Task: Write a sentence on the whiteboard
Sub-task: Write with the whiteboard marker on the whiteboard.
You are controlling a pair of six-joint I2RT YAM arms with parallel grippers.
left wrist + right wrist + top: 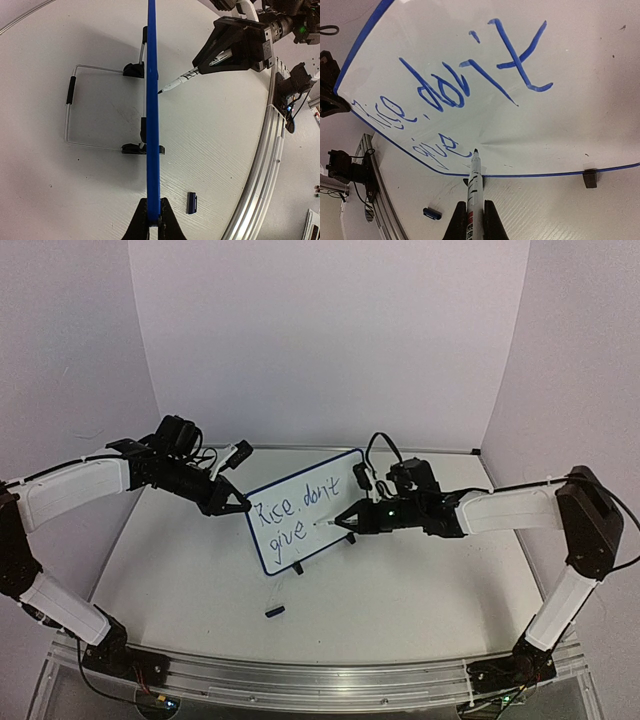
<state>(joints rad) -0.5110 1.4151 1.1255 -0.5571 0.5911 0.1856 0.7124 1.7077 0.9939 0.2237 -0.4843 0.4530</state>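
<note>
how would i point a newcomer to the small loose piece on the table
Start at the small blue-framed rectangular whiteboard standing mid-table. On the white tabletop in front of it lies a small dark-blue oblong piece. It alone lies loose, touching nothing.

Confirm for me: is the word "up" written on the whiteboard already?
No, the sentence on the whiteboard reads only "Rice, don't give", and the marker tip sits just after "give".

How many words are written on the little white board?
3. On the small blue-framed white board, "Rice," is top left, "don't" is beside it, and "give" is underneath. None seem hidden.
</note>
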